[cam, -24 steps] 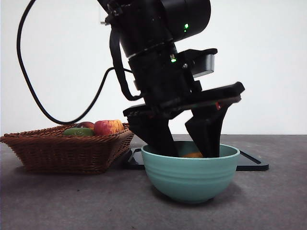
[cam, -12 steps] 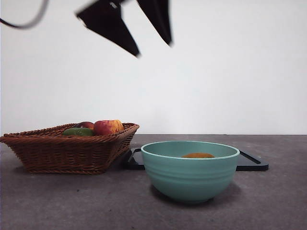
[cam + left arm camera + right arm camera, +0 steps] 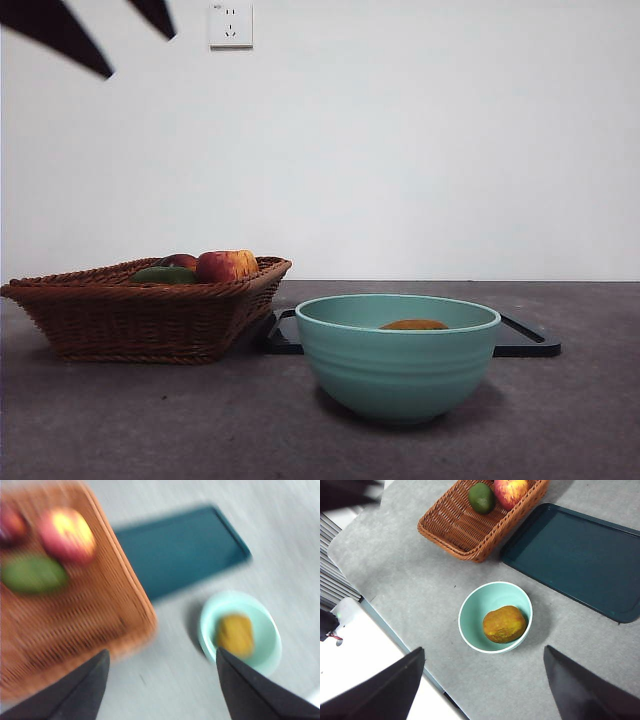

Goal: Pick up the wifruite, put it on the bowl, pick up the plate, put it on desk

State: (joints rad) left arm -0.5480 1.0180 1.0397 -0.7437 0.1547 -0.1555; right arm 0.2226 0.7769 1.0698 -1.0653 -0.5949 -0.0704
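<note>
Front view: the bowl [image 3: 398, 352] sits on the desk [image 3: 560, 420] at lower centre of the frame, and the kiwi [image 3: 414, 324] shows as a brown hump just above its rim, lying inside. Behind the bowl lies a flat dark tray [image 3: 525, 338], and at lower left stands a wicker basket [image 3: 140, 310] holding an apple [image 3: 226, 265] and a green fruit [image 3: 163, 274]. A wall socket [image 3: 230, 24] is at the top, left of centre. My left gripper [image 3: 120, 35] shows only as two black tips in the upper left corner, spread apart and holding nothing, well above the basket.

My left wrist view is blurred: my jaws rise wide apart at the bottom edge with nothing between them. The bowl [image 3: 240, 632] with the kiwi [image 3: 235, 635] sits at lower right, the basket [image 3: 70, 605] fills the left, the tray [image 3: 180, 550] is at upper centre.

My right gripper [image 3: 482, 690] hangs high over the desk, jaws wide apart and empty. The bowl [image 3: 470, 615] is in mid-frame with the kiwi [image 3: 504, 624] resting in it. The basket [image 3: 465, 530] is at the top, touching the tray [image 3: 575, 555] at upper right.
</note>
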